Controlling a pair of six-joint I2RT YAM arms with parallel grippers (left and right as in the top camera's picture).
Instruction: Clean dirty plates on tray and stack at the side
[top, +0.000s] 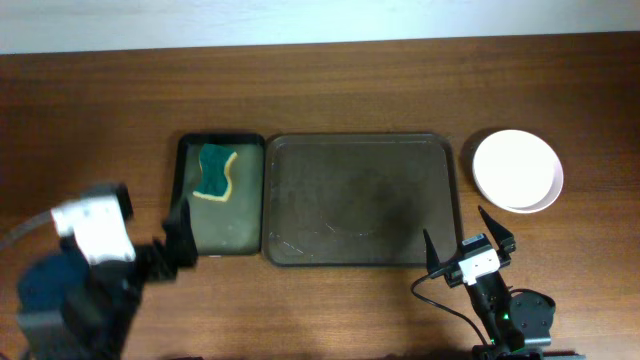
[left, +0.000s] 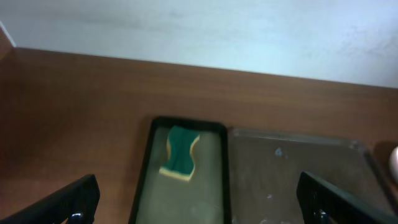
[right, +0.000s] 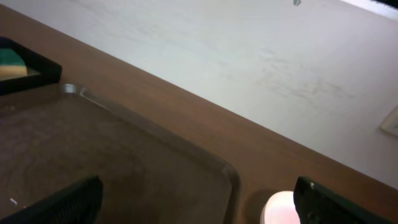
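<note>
Beside the tray, plates stacked, count unclear

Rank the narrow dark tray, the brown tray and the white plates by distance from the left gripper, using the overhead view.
From the left gripper:
1. narrow dark tray, right beside it.
2. brown tray, mid-table.
3. white plates, far right.

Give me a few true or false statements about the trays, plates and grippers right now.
The brown tray holds plates. False: it is bare; the plates sit on the table beside it.
The sponge lies in the narrow tray. True.
The right gripper grips a plate. False: it is open and empty.
The left gripper is open. True.
</note>
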